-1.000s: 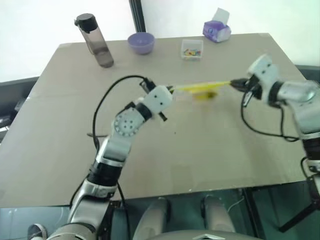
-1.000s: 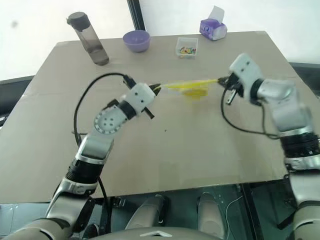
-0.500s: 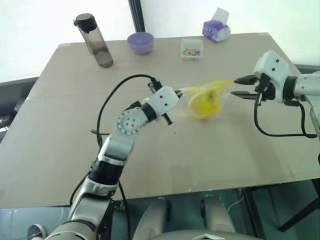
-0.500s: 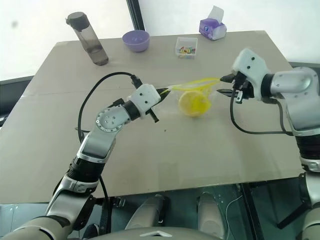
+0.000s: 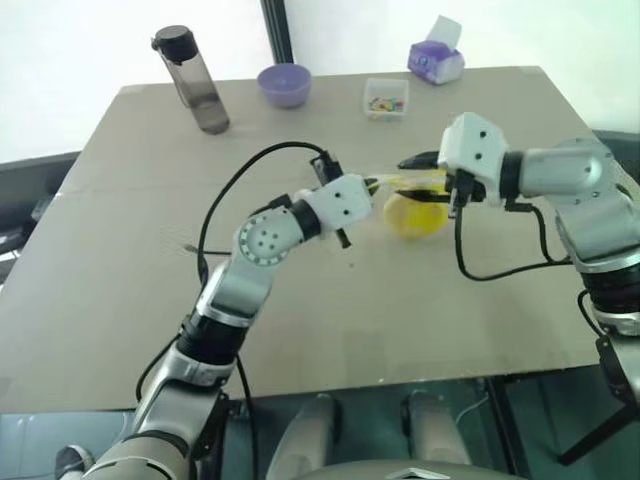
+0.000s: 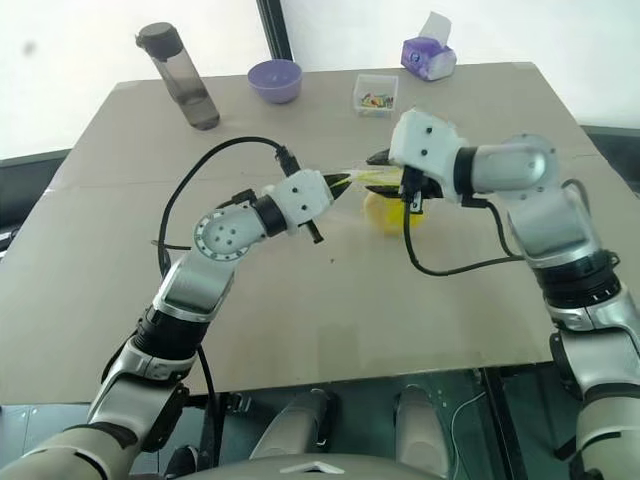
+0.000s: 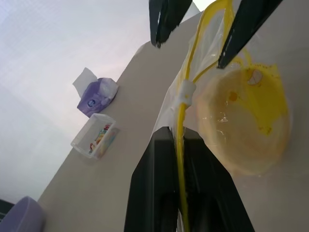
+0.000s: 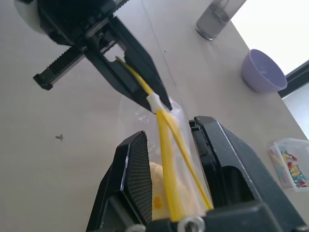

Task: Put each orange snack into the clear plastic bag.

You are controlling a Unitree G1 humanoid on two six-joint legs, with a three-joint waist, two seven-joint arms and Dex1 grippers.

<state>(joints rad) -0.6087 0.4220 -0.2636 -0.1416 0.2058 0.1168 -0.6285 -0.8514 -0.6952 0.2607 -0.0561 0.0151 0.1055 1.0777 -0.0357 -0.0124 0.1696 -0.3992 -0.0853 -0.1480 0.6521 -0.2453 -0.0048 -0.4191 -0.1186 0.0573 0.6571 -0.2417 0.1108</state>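
Left eye view. My left claw [image 5: 368, 185] is clenched on the yellow seal strip of the clear plastic bag [image 5: 412, 200], which hangs just past its fingertips. The orange snack [image 5: 415, 215] sits inside the bag, low against the worktop [image 5: 300, 300]. My right claw [image 5: 425, 170] has travelled inward along the strip from the bag's far corner, which it gripped a second ago, and its fingers now stand apart. I judge this one snack bagged, and the seal possibly about to be pressed shut.

Right eye view. The two claws nearly meet over the bag. Well beyond them, along the worktop's far edge, stand a dark water bottle [image 6: 180, 85], a purple bowl [image 6: 274, 79], a small clear box of coloured bits [image 6: 375, 94] and a purple tissue pack [image 6: 428, 55]. No second snack lies on the tan surface.

Left wrist view. My own fingers [image 7: 159, 193] pinch the strip flat. Just ahead, the strip's white slider [image 7: 184, 92] divides two yellow tracks, and the snack bulges beside it. The right claw's two black tips straddle the tracks without closing.

Right wrist view. The yellow tracks run between my released pads [image 8: 140, 169], untouched by either. The bright band beyond the worktop is probably a window.
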